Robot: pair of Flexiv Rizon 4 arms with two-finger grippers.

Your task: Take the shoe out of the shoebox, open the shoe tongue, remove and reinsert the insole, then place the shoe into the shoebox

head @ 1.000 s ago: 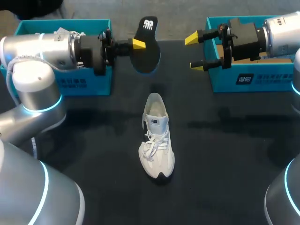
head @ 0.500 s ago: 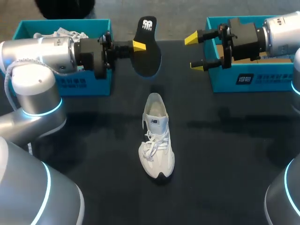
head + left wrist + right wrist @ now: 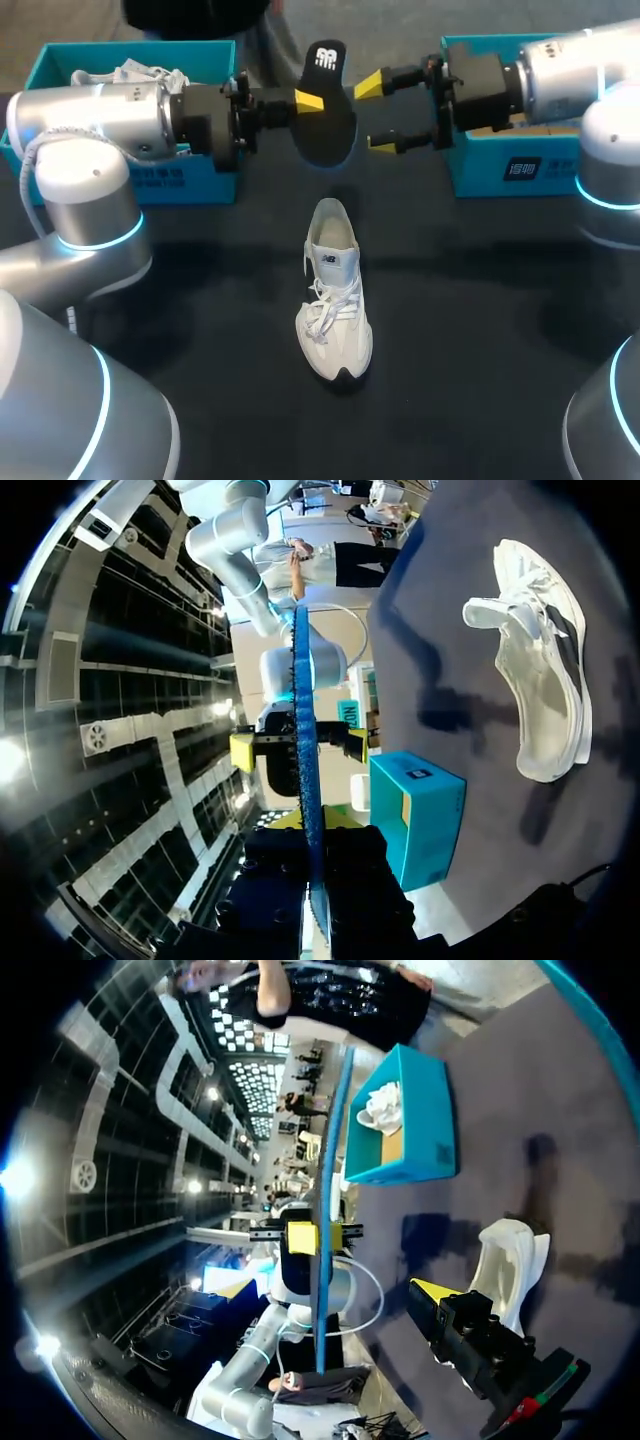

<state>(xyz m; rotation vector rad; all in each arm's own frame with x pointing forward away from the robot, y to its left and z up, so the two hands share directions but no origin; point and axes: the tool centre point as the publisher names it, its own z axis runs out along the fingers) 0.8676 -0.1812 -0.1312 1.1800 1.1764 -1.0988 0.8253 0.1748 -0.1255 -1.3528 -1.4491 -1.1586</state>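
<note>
Insole (image 3: pixel 325 132) clamped in left claw (image 3: pixel 309 100); right claw (image 3: pixel 376 115) agape just beside.

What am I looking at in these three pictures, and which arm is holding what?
Two robot arms work at a black table. The wide picture looks down from above and behind them; the two round ones come from a camera on each wrist. A white shoe stands mid-table, with the left shoebox and the right shoebox at the far corners. The left gripper is shut on the dark insole, seen edge-on in both round pictures. The right gripper is open beside it, holding nothing.
</note>
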